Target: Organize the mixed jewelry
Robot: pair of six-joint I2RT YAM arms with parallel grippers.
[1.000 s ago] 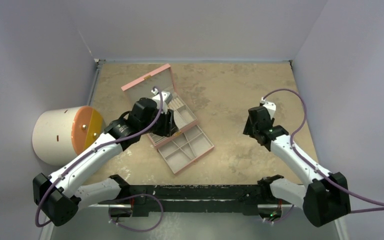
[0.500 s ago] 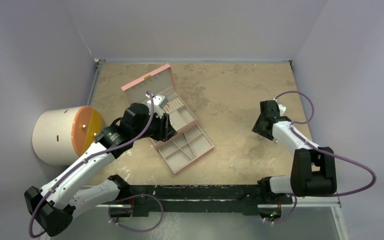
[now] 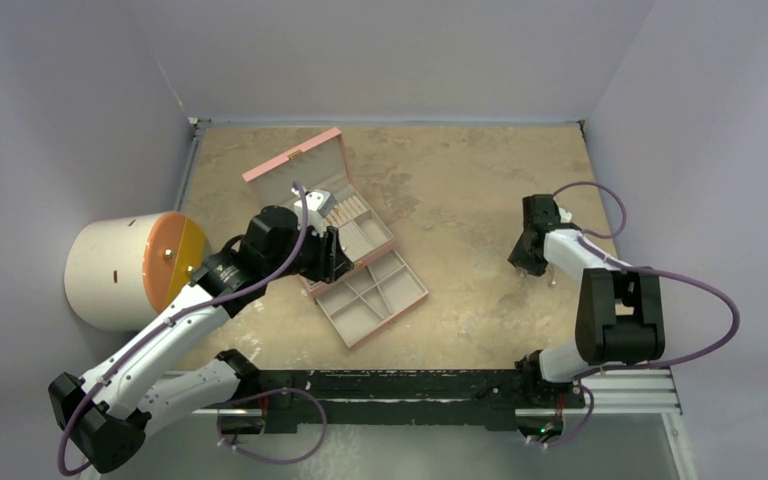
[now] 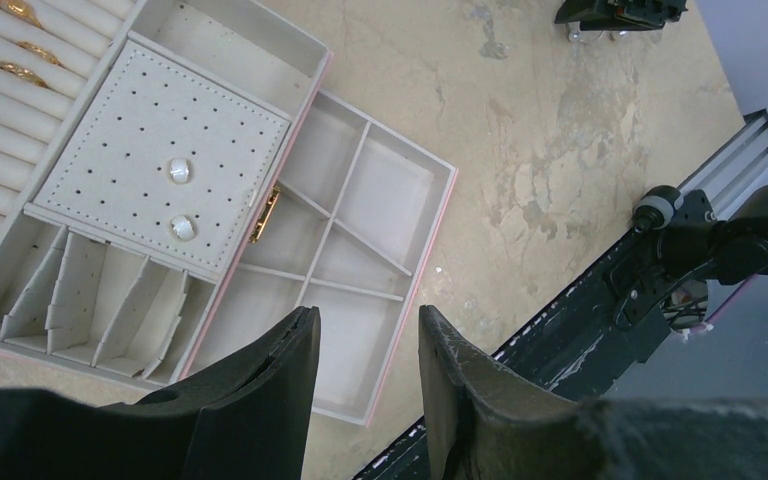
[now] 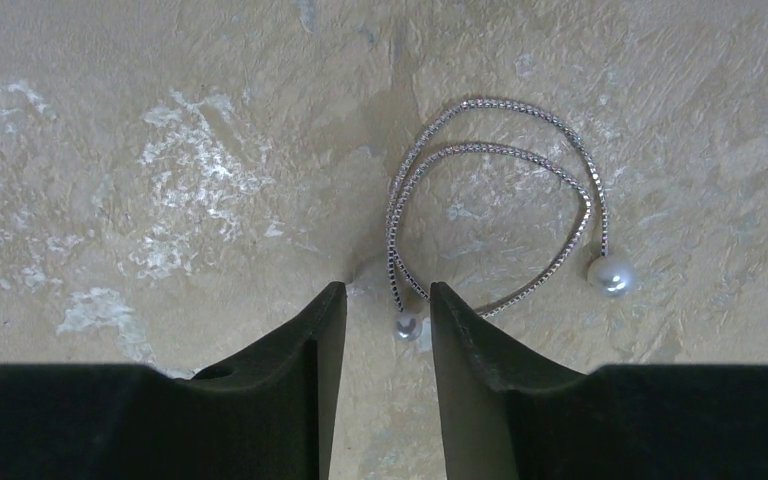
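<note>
A thin silver bracelet (image 5: 501, 101) with a pearl at each end lies on the table in the right wrist view. My right gripper (image 5: 385, 295) is open and low over it, its fingertips on either side of the pearl end (image 5: 408, 326). The pink jewelry box (image 3: 360, 245) stands open with its drawer tray (image 4: 370, 200) pulled out. Gold rings (image 4: 22, 72) sit in its ring rolls and two pearl studs (image 4: 178, 170) on the perforated pad. My left gripper (image 4: 365, 330) is open and empty above the drawer tray.
A white cylinder with an orange lid (image 3: 125, 270) lies at the left wall. The box lid (image 3: 295, 155) stands open towards the back. A black rail (image 3: 410, 385) runs along the near edge. Grey walls close in three sides.
My right gripper has moved right and down over the bracelet. My left gripper drew back slightly to the left, then stayed still.
</note>
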